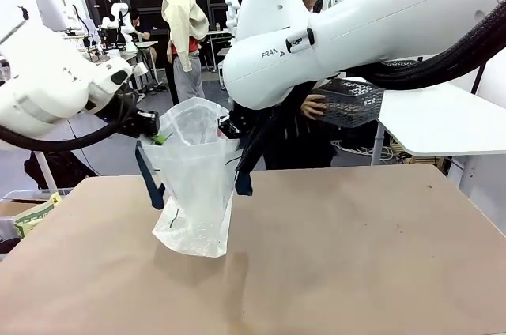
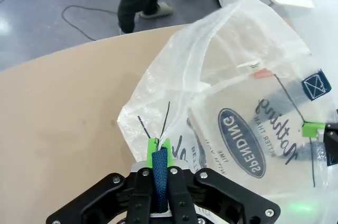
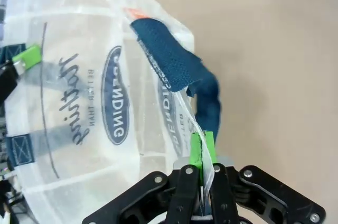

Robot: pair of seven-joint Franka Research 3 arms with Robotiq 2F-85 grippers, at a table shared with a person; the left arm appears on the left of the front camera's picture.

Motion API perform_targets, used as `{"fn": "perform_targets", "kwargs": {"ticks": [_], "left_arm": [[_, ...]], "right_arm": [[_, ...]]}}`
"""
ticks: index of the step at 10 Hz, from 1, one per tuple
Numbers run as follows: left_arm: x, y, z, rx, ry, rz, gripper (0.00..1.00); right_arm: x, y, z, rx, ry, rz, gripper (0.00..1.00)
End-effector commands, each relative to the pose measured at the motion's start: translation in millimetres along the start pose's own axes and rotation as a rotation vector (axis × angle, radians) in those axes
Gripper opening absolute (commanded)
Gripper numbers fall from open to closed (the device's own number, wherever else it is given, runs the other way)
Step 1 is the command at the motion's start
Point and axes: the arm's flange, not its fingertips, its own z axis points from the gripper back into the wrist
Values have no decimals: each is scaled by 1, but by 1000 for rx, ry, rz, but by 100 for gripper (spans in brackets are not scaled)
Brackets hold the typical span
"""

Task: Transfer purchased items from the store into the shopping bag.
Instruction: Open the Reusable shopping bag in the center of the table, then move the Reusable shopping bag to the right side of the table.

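The shopping bag [image 1: 194, 185] hangs open above the brown table, stretched between my two grippers. On the bag's left rim, my left gripper [image 1: 156, 136] is shut on the plastic and a navy strap [image 2: 160, 152]. My right gripper [image 1: 231, 128] is shut on the opposite rim [image 3: 202, 147], with the other strap [image 3: 174, 60] looping beside it. The bag's oval logo [image 2: 242, 142] and script lettering show through the plastic. Behind the bag, a person's hand [image 1: 315, 106] holds the store [image 1: 353, 102], a black mesh basket, at chest height. The purchased items are hidden.
My right arm's white link [image 1: 356, 27] crosses the upper picture in front of the person. A white side table [image 1: 443, 126] stands at the far right. The brown table top [image 1: 356, 256] lies bare around the bag. A box of goods [image 1: 32, 212] sits off the left edge.
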Motion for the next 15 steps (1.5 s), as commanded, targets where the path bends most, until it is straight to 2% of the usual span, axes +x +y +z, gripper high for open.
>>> {"fn": "perform_targets", "kwargs": {"ticks": [1, 2, 6, 8, 9, 10, 15], "left_arm": [[-24, 6, 7, 7, -37, 33, 0], [-27, 0, 4, -53, -26, -8, 0], [-14, -9, -16, -33, 44, -65, 0], [-18, -3, -11, 0, 26, -39, 0], [-18, 1, -10, -5, 22, -43, 0], [-22, -10, -18, -20, 40, -46, 0], [-22, -10, -18, -20, 40, -46, 0]], "right_arm": [[-4, 6, -6, -50, 7, 2, 0], [-4, 11, -8, -69, 9, 18, 0], [-3, 38, -35, -82, 44, 108, 0], [-7, 44, -43, -49, 53, 129, 0], [-10, 34, -34, -48, 46, 116, 0], [-10, 34, -34, -48, 46, 116, 0], [-10, 34, -34, -48, 46, 116, 0]]}}
